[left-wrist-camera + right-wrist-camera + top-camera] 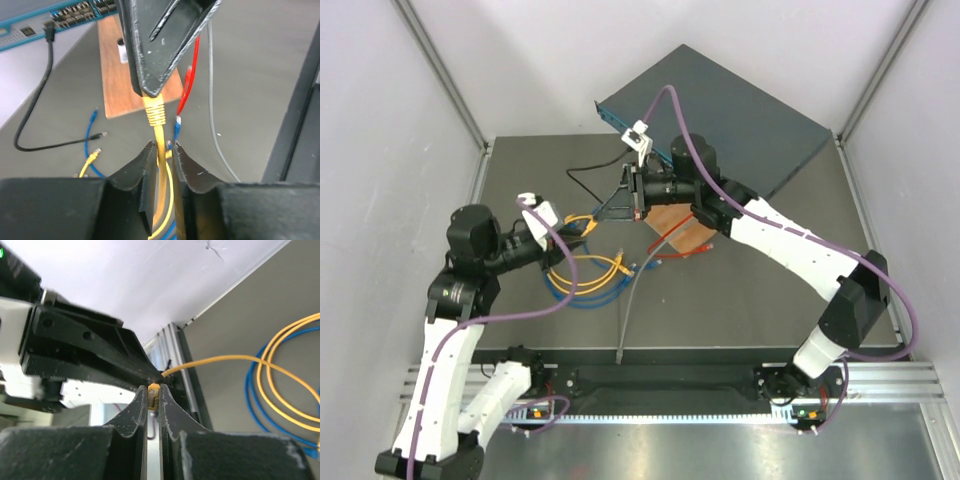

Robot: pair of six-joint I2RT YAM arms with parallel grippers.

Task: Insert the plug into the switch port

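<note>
The switch (740, 120) is a flat teal-grey box at the back right; its row of sockets (75, 15) shows top left in the left wrist view. My right gripper (605, 210) is shut on a yellow plug (153, 392) and holds it above the table. In the left wrist view the plug's boot (155, 112) hangs out below the right gripper's fingers (152, 60). My left gripper (163, 147) is slightly open around the yellow cable (160, 137) just below the plug. The two grippers meet tip to tip in front of the switch.
A brown wooden board (675, 232) lies under the right wrist. A black cable (48, 30) is plugged into the switch. Loose yellow and blue cable coils (585, 275), a red cable (187, 85) and a grey cable (630, 310) lie on the mat.
</note>
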